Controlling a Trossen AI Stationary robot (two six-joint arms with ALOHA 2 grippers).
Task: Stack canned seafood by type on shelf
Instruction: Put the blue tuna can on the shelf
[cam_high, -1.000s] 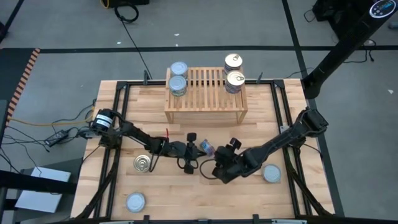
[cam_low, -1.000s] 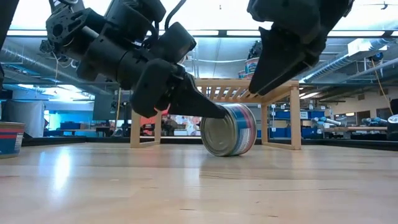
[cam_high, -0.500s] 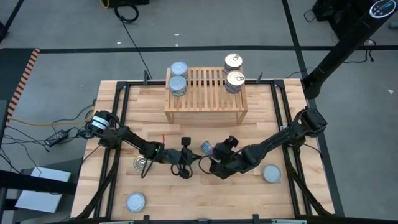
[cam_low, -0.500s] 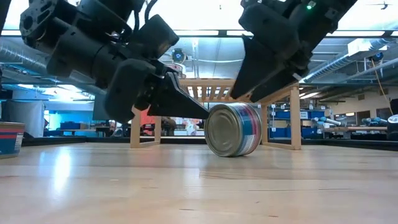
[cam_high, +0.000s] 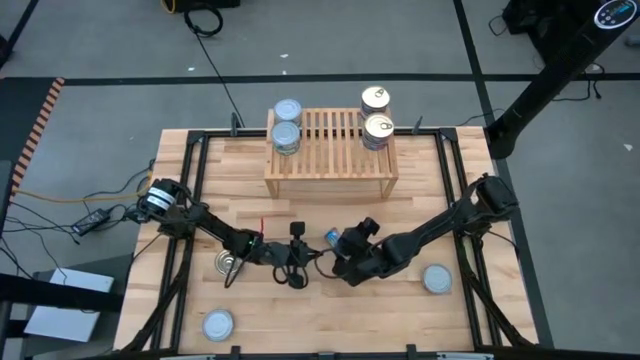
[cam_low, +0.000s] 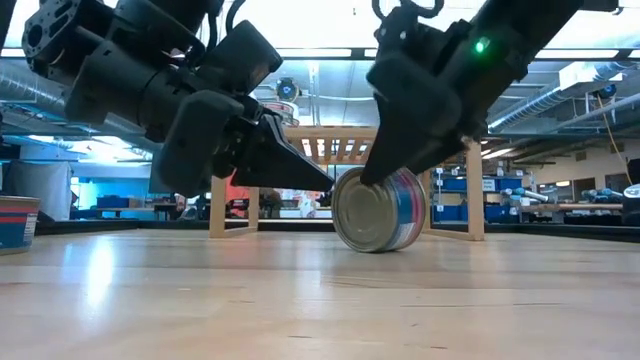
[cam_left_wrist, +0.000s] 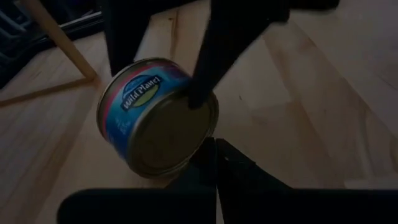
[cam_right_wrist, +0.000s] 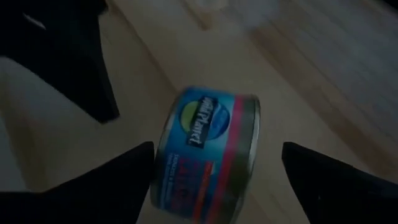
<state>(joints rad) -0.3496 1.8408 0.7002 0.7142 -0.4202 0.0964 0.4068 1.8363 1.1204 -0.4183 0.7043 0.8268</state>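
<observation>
One tin (cam_high: 332, 238) with a blue and pink label stands on its curved side on the table, mid-table in front of the shelf (cam_high: 330, 150). My left gripper (cam_low: 322, 186) is shut, its tips at the rim of the tin's flat face (cam_left_wrist: 168, 134), coming from the table's left. My right gripper (cam_right_wrist: 217, 171) is open and slants down over the tin (cam_right_wrist: 208, 155), one finger before each flat end. On the shelf stand two silver-lidded tins (cam_high: 286, 134) at the left and two golden-lidded ones (cam_high: 378, 127) at the right. My left gripper's shut fingertips (cam_left_wrist: 211, 152) lie at the upper rim of the tin's flat face, nearly level, from the table's left; I cannot tell whether they touch it. My right gripper has one finger (cam_low: 378, 165) close before that same face, slanting from above; touching or not, I cannot tell.
Loose tins lie on the table: a golden pull-tab one (cam_high: 230, 263) under my left arm, a silver one (cam_high: 218, 324) near the front left corner, another silver one (cam_high: 437, 279) at the right. Bare planks lie between the tin and the near edge.
My right gripper has come down and toward the table's left until its fingers straddle the tin. My left gripper has drawn back toward the table's left, from overlapping the tin's face to its rim. The tin has stayed on its side, about where it was.
</observation>
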